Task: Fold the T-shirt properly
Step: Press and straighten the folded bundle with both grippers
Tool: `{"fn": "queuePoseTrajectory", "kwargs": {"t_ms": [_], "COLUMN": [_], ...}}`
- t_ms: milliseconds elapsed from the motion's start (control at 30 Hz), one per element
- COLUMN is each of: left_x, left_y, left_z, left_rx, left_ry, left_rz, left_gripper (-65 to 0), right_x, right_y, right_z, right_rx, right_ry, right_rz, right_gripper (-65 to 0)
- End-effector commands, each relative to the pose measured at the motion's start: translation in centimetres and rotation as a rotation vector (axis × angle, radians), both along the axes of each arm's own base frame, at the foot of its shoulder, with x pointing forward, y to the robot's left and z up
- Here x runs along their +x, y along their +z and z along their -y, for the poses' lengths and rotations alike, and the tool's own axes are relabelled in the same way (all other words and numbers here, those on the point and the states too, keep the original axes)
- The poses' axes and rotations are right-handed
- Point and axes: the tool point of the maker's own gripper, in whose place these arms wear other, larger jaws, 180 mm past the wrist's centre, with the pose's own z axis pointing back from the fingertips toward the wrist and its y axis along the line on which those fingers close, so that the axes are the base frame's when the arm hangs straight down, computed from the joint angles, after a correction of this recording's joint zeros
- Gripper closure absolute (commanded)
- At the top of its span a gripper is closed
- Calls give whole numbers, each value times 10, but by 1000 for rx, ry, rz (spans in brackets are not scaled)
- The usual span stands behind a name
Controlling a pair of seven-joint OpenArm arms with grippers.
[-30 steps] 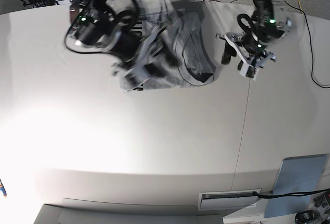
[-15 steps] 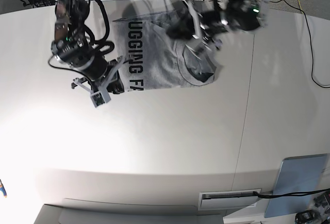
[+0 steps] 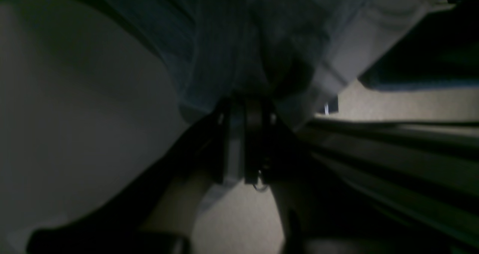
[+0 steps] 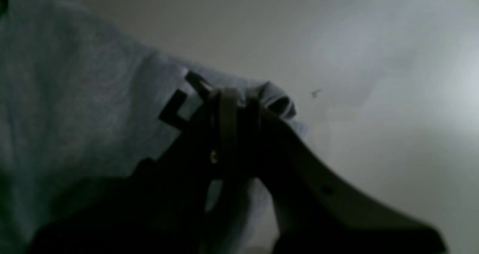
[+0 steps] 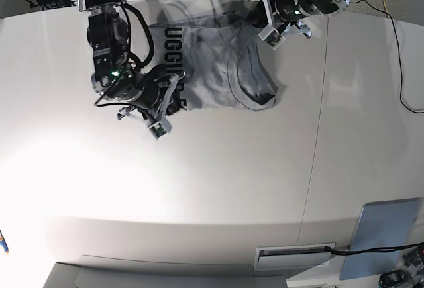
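I see the T-shirt (image 5: pixel 212 69) bunched at the tabletop's (image 5: pixel 218 189) far edge, my left claw (image 3: pixel 245 108) pinching cloth by its collar and my right claw (image 4: pixel 234 97) pinching its lettered edge; soft, limp cotton, best gripped at hems.

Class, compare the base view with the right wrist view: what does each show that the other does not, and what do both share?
Only the base view shows the left hand at the T-shirt's far edge, the whole table, and the grey-blue panel. Only the right wrist view shows the right hand shut on a bunched fold close up. Both show grey cloth with black lettering.
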Motion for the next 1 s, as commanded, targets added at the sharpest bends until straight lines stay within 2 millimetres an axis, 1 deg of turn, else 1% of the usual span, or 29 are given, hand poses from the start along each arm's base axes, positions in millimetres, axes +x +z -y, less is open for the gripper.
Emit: {"fn": "queuePoseTrajectory", "kwargs": {"t_ms": [0, 67, 200, 233, 300, 400, 467, 633, 733, 800, 867, 967], "left_x": [2, 3, 8, 10, 21, 45, 65, 125, 154, 166, 174, 175], "left_y": [4, 1, -6, -10, -17, -26, -26, -16, -6, -1, 2, 7], "left_z": [3, 4, 5, 5, 1, -5, -7, -13, -18, -24, -33, -44], "left_rx": [-24, -37, -73, -78, -78, -66, -66, -71, -48, -17, 14, 46], "left_ry": [3, 10, 38, 49, 78, 118, 137, 167, 166, 179, 201, 211], "left_rz": [21, 19, 24, 21, 20, 27, 53, 139, 192, 211, 208, 213], "left_gripper": [-60, -60, -60, -60, -60, -60, -60, -60, -60, -60, -60, -60], "right_x": [7, 5, 1, 0, -3, -11, -17, -30, -27, -22, -15, -7], "right_y": [9, 7, 2, 1, -1, -3, -5, -10, -7, -1, 8, 19], "right_z": [1, 5, 21, 26, 28, 20, 15, 5, 11, 20, 28, 40], "right_rx": [-6, -24, -75, -89, -88, -36, -1, 66, 39, -5, -27, -27], "right_ry": [5, 3, 2, 1, 0, 8, 13, 8, -26, -48, -79, -127], "right_rz": [30, 14, -10, -15, -34, -59, -75, -104, -78, -45, -8, 30], "right_gripper": [-44, -44, -44, -44, -44, -44, -44, -44, -44, -44, -44, -44]}}
